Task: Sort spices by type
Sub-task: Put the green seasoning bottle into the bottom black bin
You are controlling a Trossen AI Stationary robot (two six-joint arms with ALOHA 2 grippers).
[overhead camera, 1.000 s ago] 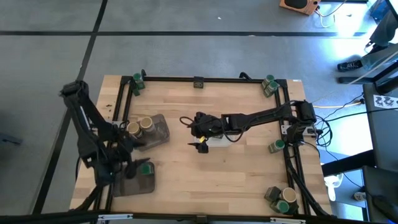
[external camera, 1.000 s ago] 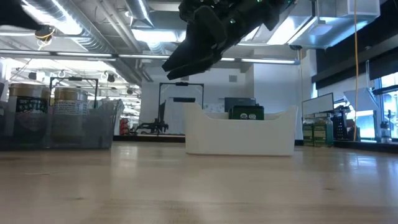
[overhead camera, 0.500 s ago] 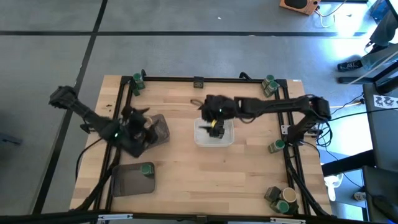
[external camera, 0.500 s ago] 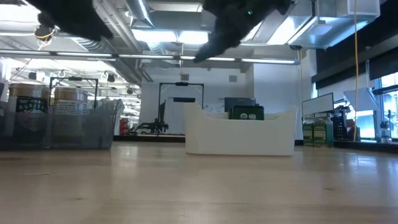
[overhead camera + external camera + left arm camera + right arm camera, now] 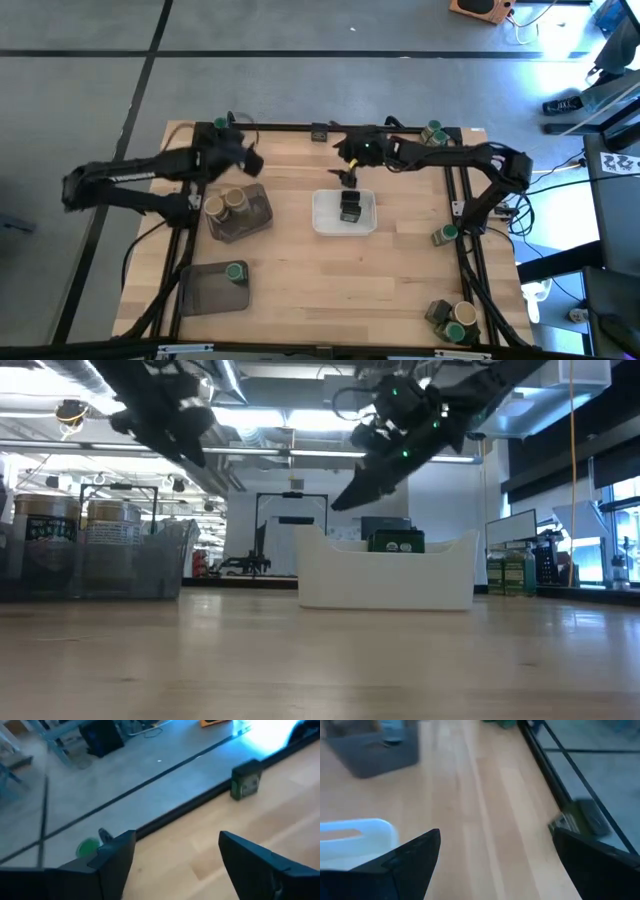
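Observation:
Both grippers are open and hold nothing. My left gripper (image 5: 250, 158) (image 5: 175, 840) hovers over the table's far-left part, beyond the grey tray (image 5: 256, 222) that holds two tan-topped jars (image 5: 225, 204). My right gripper (image 5: 348, 178) (image 5: 496, 834) hangs above the far rim of the white tray (image 5: 322, 222). A dark tin (image 5: 350, 208) (image 5: 397, 541) stands in that tray. A green-lidded jar (image 5: 235, 271) stands on the flat dark tray (image 5: 200, 292) near the left corner. Another dark tin (image 5: 320, 132) (image 5: 246, 781) sits at the far edge.
More jars stand along the table's frame: a green-lidded one at the far-left corner (image 5: 220, 128), some at the far-right corner (image 5: 432, 135), one on the right edge (image 5: 443, 235), and a tan and a green one at the near-right corner (image 5: 455, 320). Bare wood lies between the trays.
My left gripper has swung from the near-left flat tray, past the tan-jar tray, toward the table's far edge. My right gripper has drawn back from over the white tray toward the far edge, uncovering the tray. The jars, the tins and the trays have stayed in place.

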